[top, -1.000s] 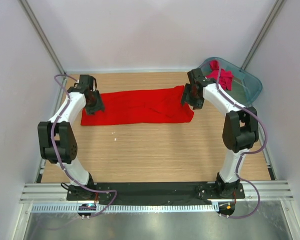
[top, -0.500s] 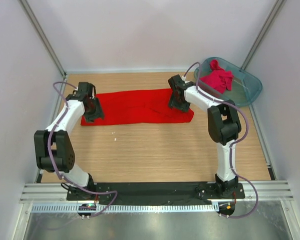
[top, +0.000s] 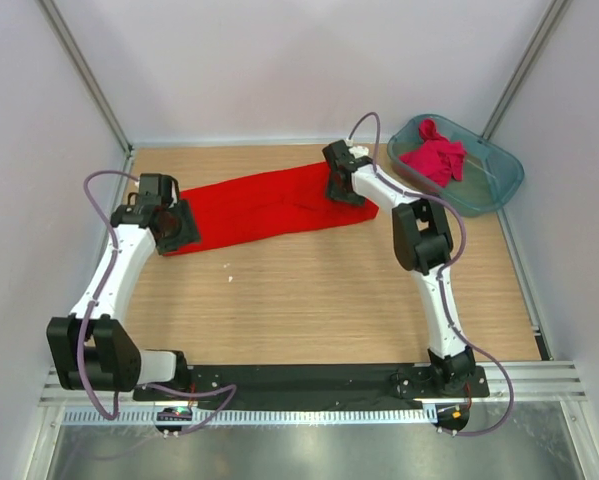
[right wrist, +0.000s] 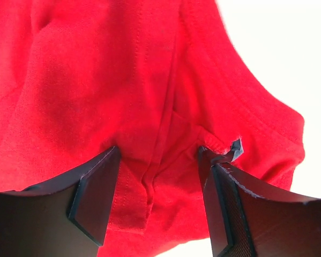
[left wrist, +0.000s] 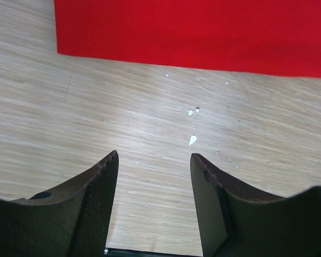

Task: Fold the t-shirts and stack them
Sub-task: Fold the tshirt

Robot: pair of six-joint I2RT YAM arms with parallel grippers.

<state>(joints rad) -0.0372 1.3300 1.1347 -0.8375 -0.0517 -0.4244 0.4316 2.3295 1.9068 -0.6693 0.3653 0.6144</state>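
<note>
Two t-shirts: red t-shirt (top: 269, 205) spread on worktop (top: 309, 300); crimson t-shirt (top: 434, 160) in tub (top: 504, 178).
Left jaws: apart over bare worktop, empty.
Right jaws: wide apart over red t-shirt, gripping nothing.

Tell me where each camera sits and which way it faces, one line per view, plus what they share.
Top: above and behind the arm bases, looking down at the table; both arms, red t-shirt and tub show.
Left wrist: on the left arm, looking down at wood and the shirt's edge; left gripper open in front.
Right wrist: close above the shirt; right gripper open.
Shared: all see the red t-shirt.
</note>
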